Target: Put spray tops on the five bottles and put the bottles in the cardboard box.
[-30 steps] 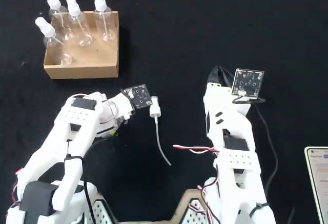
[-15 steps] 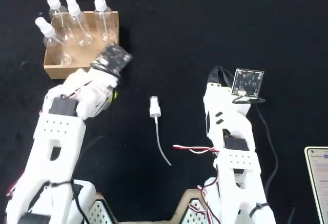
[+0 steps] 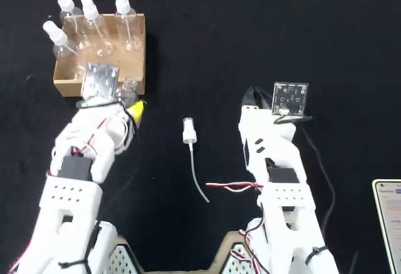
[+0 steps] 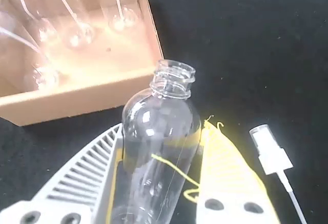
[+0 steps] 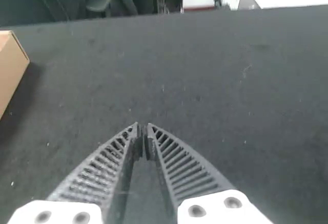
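While four capped bottles (image 3: 94,32) already stand in the cardboard box (image 3: 100,88) at the 10 o'clock corner of the table (image 3: 250,36), your left gripper (image 4: 164,127) is clamped around the body of the fifth bottle (image 4: 160,147), just outside the box's near wall. Holding it by the body leaves the bare neck free past the fingertips (image 4: 212,142), as capping likely needs. The last spray top (image 3: 189,132) lies loose at 4 o'clock from that bottle. Your right gripper (image 5: 142,137) hangs at the spray top's 2 o'clock, pressed together on nothing, so it must spread before picking the top up.
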